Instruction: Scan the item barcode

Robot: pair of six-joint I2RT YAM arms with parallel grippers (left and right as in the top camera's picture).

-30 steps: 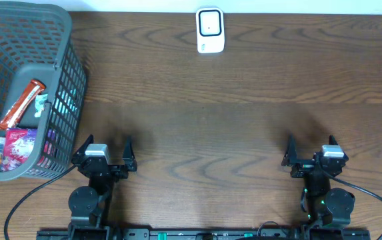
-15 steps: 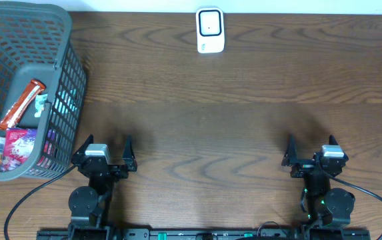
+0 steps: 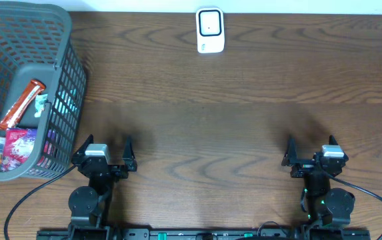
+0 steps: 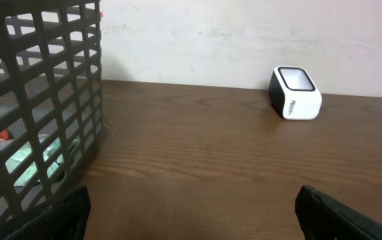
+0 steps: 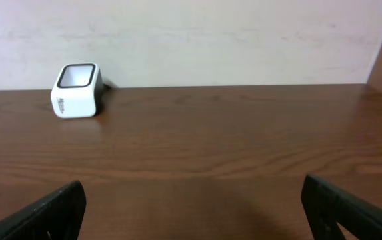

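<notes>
Left wrist cam, scanner (image 4: 295,93), side txt illegible

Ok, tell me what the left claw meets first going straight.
Likely nothing: bare table runs to the wall. The basket lies just left of the left claw's line and might get clipped; scanner well right.

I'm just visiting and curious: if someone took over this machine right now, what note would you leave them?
Left gripper and right gripper: both open, empty, at the near side.
Items, among them an orange snack bar, lie in the grey basket on the left.
White scanner stands at the far side, centre.
Done: nothing picked yet.
Left: take an item, show its barcode to the scanner.
</notes>
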